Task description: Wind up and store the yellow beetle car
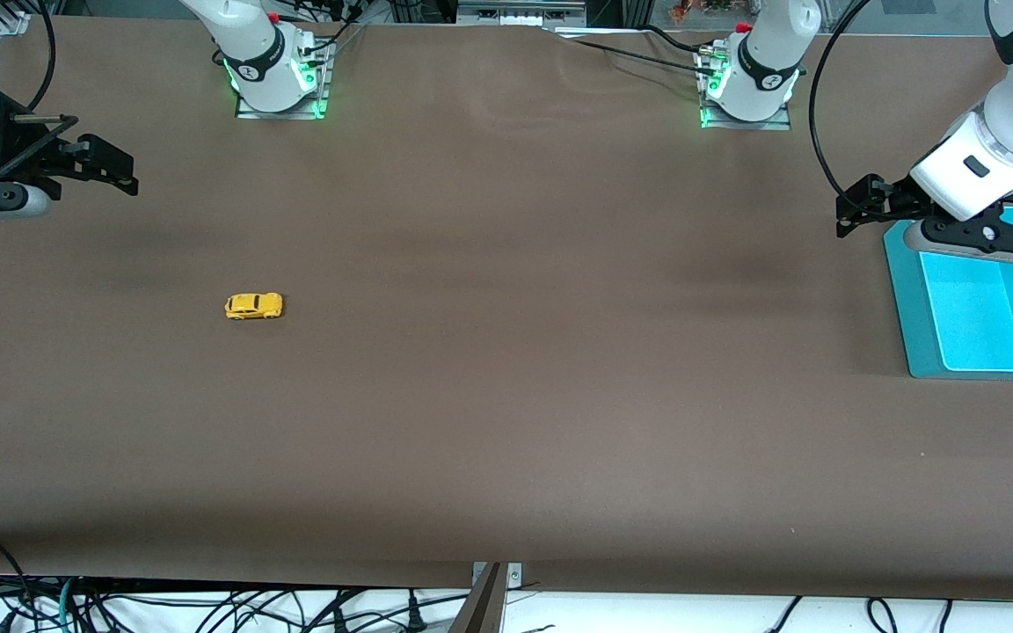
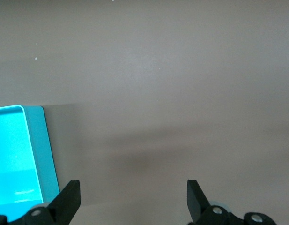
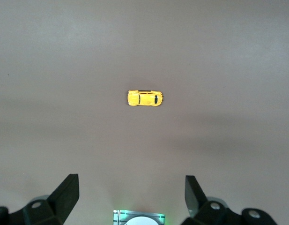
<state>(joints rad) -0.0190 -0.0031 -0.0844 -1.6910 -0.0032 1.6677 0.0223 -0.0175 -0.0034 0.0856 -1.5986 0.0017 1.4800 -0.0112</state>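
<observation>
Risk begins at the right arm's end of the surface [image 1: 506, 422], where I have the right hand [image 1: 106, 167] hanging in the air with its fingers [image 3: 64, 192] spread wide and nothing between them, well apart from the yellow beetle car [image 1: 253, 305]. That car sits on its wheels on the bare surface, toward the right arm's end, nearer to the front camera than the right arm's base. It is far smaller than the hand, so I judge a slightly off-centre descent could nudge it, and on free wheels it would roll away from the fingers; a squeeze across the rounded body could also pop it out sideways. Winding it means pulling it back while pressing down, and too little pressure would let the wheels skid. At the left arm's end, the left hand [image 1: 858, 207] waits, fingers [image 2: 67, 199] likewise spread and empty, over the edge of the turquoise tray [image 1: 911, 308]; if the car is released while wound, I reckon it could run off before it is stored there
</observation>
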